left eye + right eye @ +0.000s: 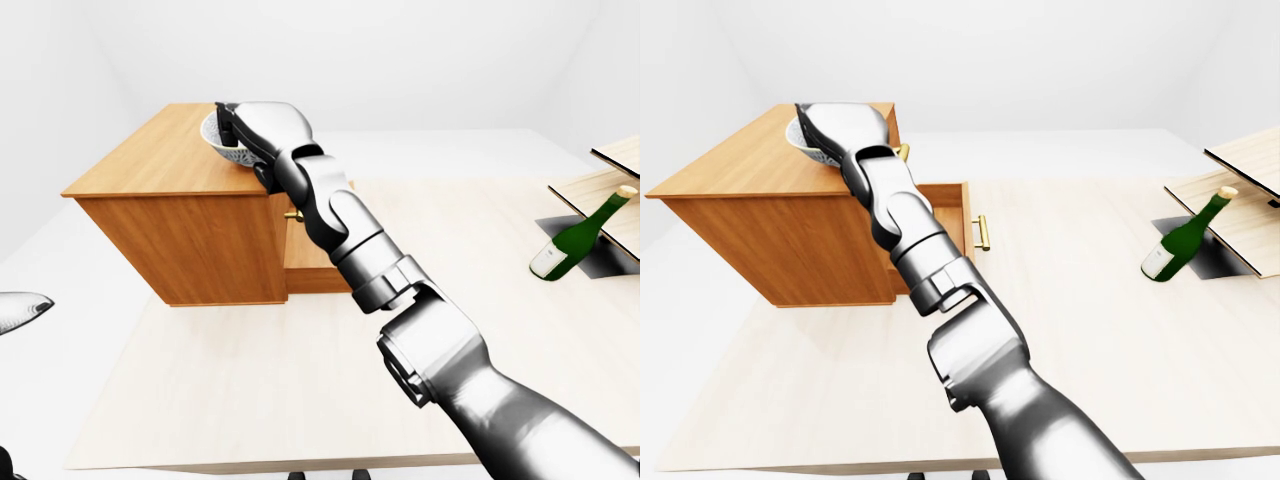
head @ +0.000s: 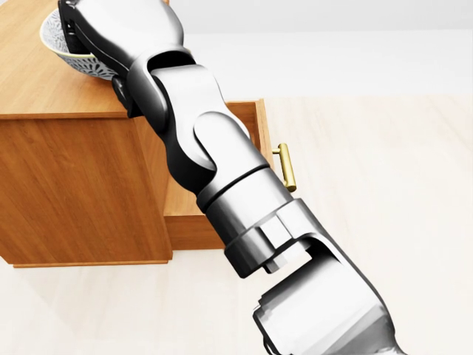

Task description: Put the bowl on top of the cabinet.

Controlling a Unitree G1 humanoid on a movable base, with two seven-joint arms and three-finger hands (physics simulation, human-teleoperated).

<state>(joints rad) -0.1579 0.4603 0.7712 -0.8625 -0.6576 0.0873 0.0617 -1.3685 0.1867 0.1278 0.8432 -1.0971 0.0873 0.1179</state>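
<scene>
Your right hand [image 1: 262, 130] covers most of the bowl [image 2: 87, 66]. You cannot see its fingers, nor whether the bowl's base touches the cabinet [image 1: 170, 165] top. Your forearm hides much of the open drawer [image 1: 950, 210]. Only a grey sliver of your left arm [image 1: 22, 310] shows, at the left-eye view's left edge.

I'm looking into a bare room with plain white walls [image 1: 420, 60] that meet in soft corners at the upper left and upper right of the left-eye view. No windows show from here. A pale wood tabletop fills the lower half and stands above the floor. A wooden cabinet [image 1: 190, 240] stands left of centre, its drawer [image 1: 952, 200] pulled out, with a brass handle [image 1: 983, 232]. Slanted wooden boards [image 1: 1252, 228] cut in at the right edge. The light is even, and the shadows are faint.
</scene>
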